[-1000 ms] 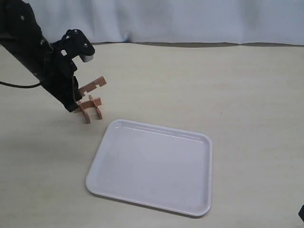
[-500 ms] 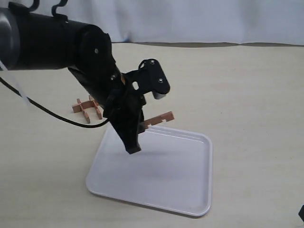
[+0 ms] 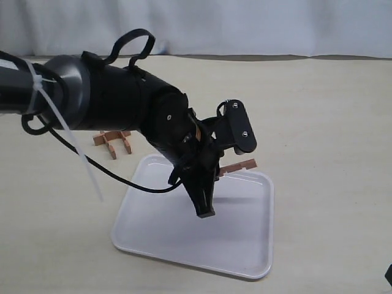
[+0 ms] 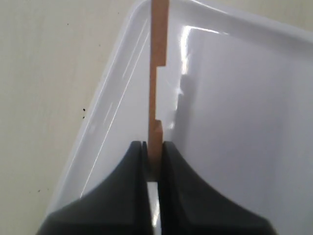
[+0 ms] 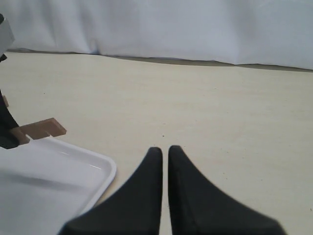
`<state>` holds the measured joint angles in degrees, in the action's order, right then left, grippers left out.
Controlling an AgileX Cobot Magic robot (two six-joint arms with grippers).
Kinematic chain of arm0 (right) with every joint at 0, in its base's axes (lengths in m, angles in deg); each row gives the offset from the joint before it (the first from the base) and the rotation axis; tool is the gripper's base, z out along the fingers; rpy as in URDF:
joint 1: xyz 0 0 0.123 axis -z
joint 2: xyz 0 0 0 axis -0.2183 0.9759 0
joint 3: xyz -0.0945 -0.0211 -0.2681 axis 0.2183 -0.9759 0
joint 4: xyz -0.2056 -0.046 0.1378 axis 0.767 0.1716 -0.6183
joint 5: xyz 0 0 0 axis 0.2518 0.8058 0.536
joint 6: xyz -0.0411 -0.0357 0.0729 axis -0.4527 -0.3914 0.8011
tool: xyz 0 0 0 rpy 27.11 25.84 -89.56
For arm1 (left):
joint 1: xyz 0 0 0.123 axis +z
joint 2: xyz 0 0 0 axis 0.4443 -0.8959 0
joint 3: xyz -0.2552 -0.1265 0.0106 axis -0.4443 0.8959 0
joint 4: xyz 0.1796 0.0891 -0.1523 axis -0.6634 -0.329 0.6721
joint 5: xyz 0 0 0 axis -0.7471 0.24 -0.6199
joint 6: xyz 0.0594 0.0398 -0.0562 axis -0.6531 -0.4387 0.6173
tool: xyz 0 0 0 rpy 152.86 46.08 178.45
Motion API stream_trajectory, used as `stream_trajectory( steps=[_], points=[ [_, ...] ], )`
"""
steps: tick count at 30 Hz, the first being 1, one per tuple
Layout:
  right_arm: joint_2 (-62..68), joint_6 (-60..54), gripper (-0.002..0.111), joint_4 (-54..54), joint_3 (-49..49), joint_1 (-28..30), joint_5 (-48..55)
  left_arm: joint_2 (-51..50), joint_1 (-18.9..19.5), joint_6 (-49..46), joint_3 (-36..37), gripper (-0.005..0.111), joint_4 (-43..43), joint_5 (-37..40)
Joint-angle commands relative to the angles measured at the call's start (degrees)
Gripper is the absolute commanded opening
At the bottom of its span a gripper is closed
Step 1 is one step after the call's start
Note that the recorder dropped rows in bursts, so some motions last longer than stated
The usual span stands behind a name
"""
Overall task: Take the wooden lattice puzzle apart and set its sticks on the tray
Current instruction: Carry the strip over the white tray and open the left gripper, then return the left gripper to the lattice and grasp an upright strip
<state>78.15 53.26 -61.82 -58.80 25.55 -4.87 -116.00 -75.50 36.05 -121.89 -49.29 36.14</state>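
Pale beige surface (image 3: 331,122), white cloth backdrop (image 3: 245,24) along the far edge. White plastic tray (image 3: 233,242) lies flat in the near middle, with nothing resting on its floor. Left arm reaches across over the tray. Left pincer (image 4: 153,152) is clamped on one end of a reddish-brown notched stick (image 3: 240,166). In the wrist view the jaws are pressed against both flat faces, and the stick juts straight out past the tips with a square notch cut into one edge. In the exterior view the stick is held roughly level above the far part of the tray, near the far rim and not resting on it; its shadow falls on the tray floor. Wooden lattice puzzle (image 3: 114,142), an incomplete grid of interlocked notched pieces, sits on the surface off the tray's far-left corner, apart from the tray; the arm partly hides it and the piece count is unclear. Right pincer (image 5: 165,156) has its fingers drawn together with only a thin slit between them. It grips nothing and hangs over bare surface just beside a tray corner.
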Motion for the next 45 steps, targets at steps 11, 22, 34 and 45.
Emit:
stream_trajectory(
  steps=[11, 22, 34, 45],
  points=[
    [-0.22, 0.21, 0.004, -0.19, -0.09, -0.23, -0.09, -1.27, -0.26, 0.76, -0.35, 0.02, -2.44, 2.11],
    [-0.22, 0.21, 0.004, -0.19, -0.09, -0.23, -0.09, 1.48, -0.26, 0.84, -0.35, 0.057, -7.14, 4.81],
    [-0.22, 0.21, 0.004, -0.19, -0.09, -0.23, -0.09, 14.89, 7.18, 7.07, -0.35, 0.056, -12.11, 5.83],
    [-0.22, 0.21, 0.004, -0.19, -0.09, -0.23, -0.09, 13.53, 29.66, 14.68, -0.35, 0.056, -10.96, 12.65]
  ],
)
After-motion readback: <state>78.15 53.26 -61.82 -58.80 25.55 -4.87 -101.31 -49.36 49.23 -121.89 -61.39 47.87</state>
